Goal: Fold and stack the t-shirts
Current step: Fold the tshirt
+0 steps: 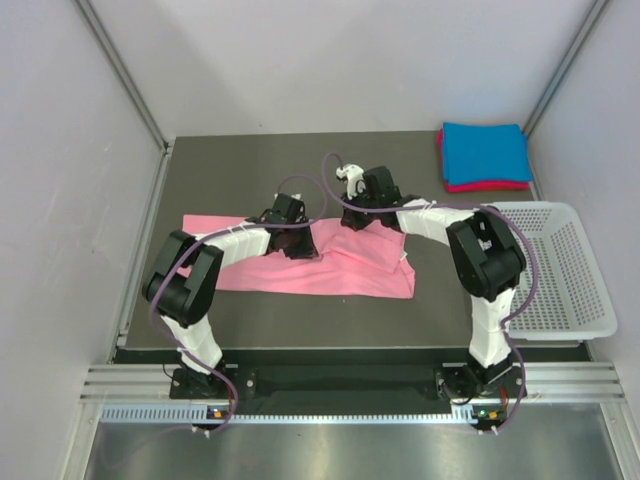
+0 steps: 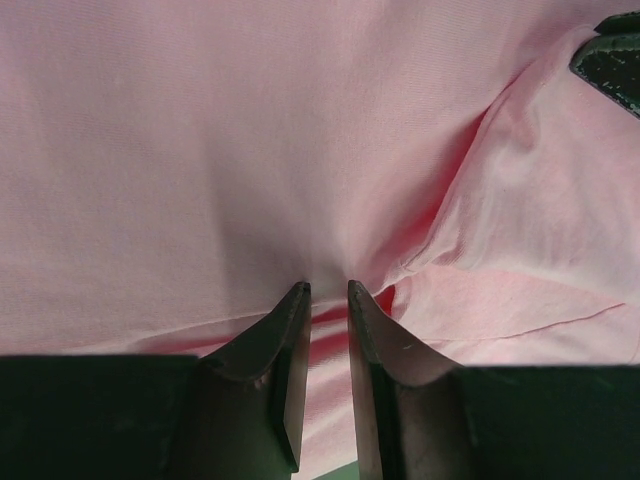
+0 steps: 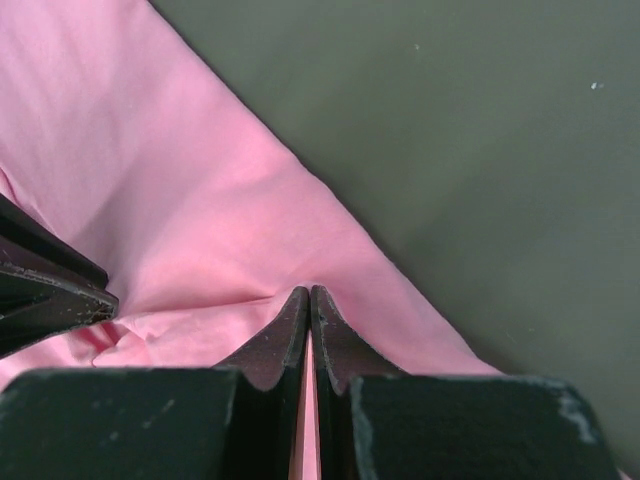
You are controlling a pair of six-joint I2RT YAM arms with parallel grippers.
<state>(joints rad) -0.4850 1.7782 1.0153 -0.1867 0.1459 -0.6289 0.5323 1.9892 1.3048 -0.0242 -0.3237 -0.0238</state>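
The light pink t-shirt (image 1: 300, 272) lies spread across the middle of the dark table (image 1: 220, 170). My left gripper (image 1: 290, 238) is down on its upper middle. Its jaws stand a little apart, with a bunched fold of pink cloth (image 2: 200, 150) beneath them at the left gripper's tips (image 2: 328, 288). My right gripper (image 1: 362, 212) sits just to the right at the shirt's far edge. In the right wrist view the right gripper (image 3: 310, 290) is shut on a thin layer of the pink shirt (image 3: 180, 200). The blue t-shirt (image 1: 485, 150) lies folded on the magenta-red t-shirt (image 1: 490, 186) at the back right.
A white mesh basket (image 1: 560, 270) stands at the right edge of the table. Grey walls close in the left, right and back. The two grippers are close together; the other arm's finger shows in each wrist view.
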